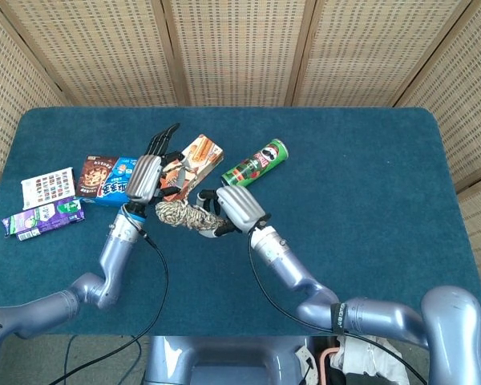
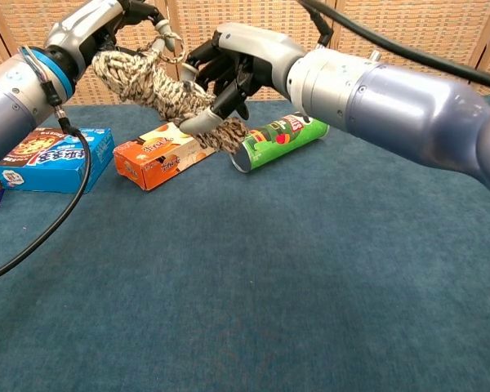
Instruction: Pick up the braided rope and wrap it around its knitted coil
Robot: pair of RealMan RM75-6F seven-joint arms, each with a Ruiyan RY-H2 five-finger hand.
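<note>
Rope coil [image 2: 159,91], one, is hanging above table [image 1: 361,192]; right hand [image 2: 229,69] is clamping one end, left hand [image 2: 135,20] is pinching its strand. Snack packages are numbering five.

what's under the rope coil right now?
In the chest view the knitted coil hangs off the table, gripped by the right hand; the orange box lies below it. The box's far end is covered by the coil.
</note>
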